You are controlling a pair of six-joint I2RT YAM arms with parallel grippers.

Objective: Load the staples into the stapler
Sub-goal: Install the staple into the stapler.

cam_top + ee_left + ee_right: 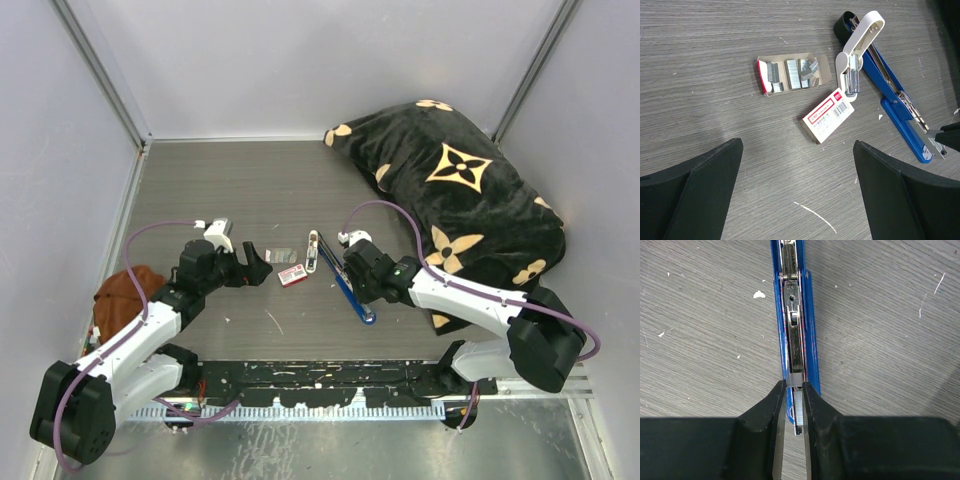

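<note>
Table (250, 180): grey wood-grain top, matte, with white specks and a few pale scratches. Pillow (470, 200): black plush, tan flower prints, in the right rear corner, close by the right wall (600, 150). Back wall (320, 60) behind the pillow and left wall (50, 200) far across from it: plain pale grey panels, metal posts (100, 70) at the corners. Brown bundle (125, 290) well left of the pillow, by the left wall. Black rail (330, 385) along the near edge, in front of the pillow. Light even.

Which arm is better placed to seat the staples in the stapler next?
Right. The right arm's fingers grip the staples at the end of the open stapler's silver channel, lined up with it. The left arm's fingers stand wide open and empty, off by the cardboard tray.
</note>
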